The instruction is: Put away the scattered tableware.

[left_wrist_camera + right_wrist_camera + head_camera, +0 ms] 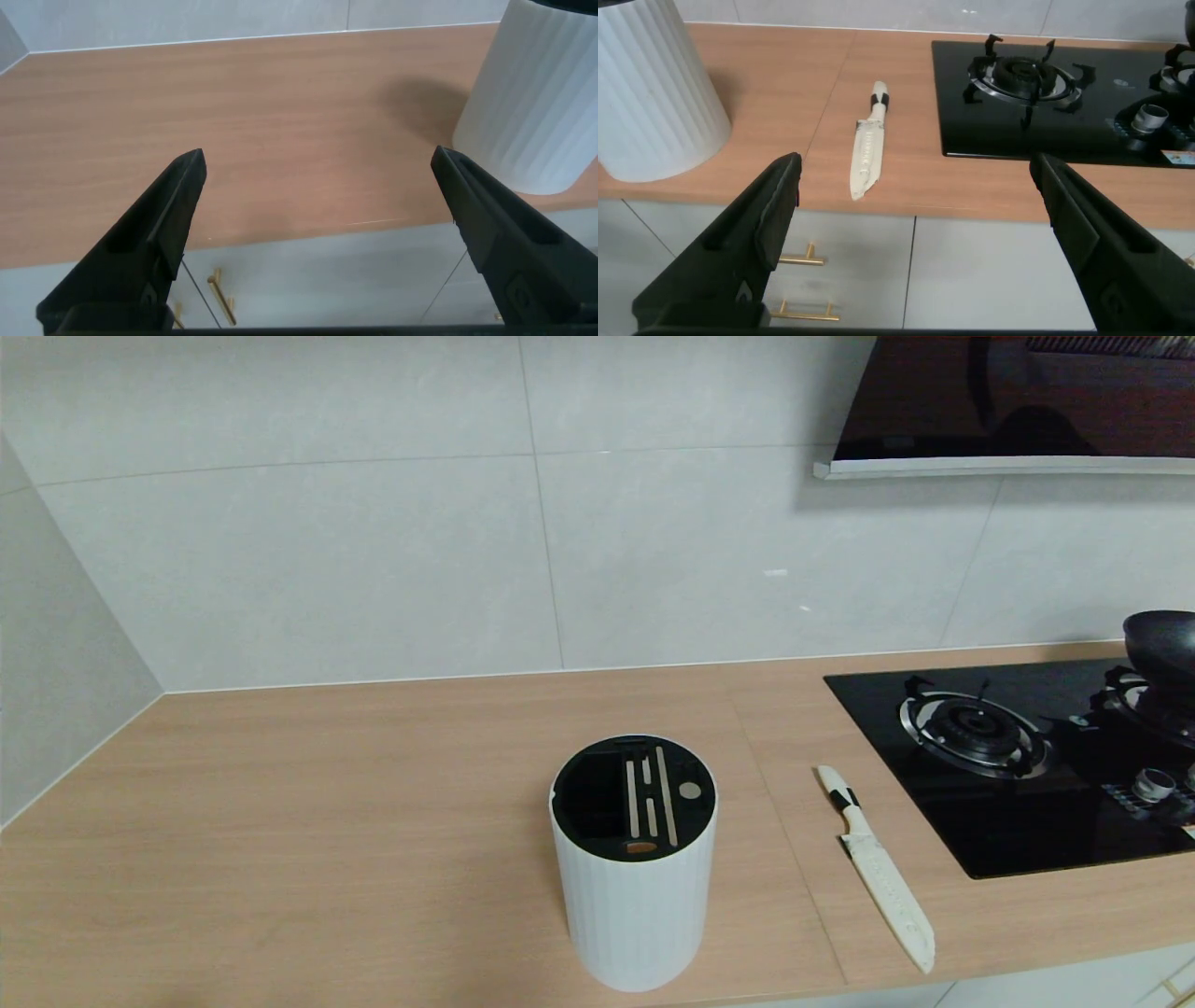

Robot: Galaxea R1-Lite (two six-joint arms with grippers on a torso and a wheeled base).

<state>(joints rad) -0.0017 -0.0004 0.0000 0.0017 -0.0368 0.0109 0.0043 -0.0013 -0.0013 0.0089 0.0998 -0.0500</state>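
Observation:
A white knife (876,864) (868,143) lies flat on the wooden counter (373,803), between the holder and the hob, its blade pointing at the front edge. A white ribbed cylindrical utensil holder (635,863) (542,93) (649,89) with a black slotted top stands upright near the counter's front edge. My left gripper (318,168) hangs open in front of the counter edge, left of the holder, with nothing between its fingers. My right gripper (915,173) is open too, off the counter's front edge, facing the knife.
A black gas hob (1027,756) (1046,93) takes up the counter's right end, with a dark pot (1162,644) on its far burner. A range hood (1008,406) hangs above it. Cabinet fronts with gold handles (799,257) (222,294) sit below the counter. A tiled wall closes the back and left.

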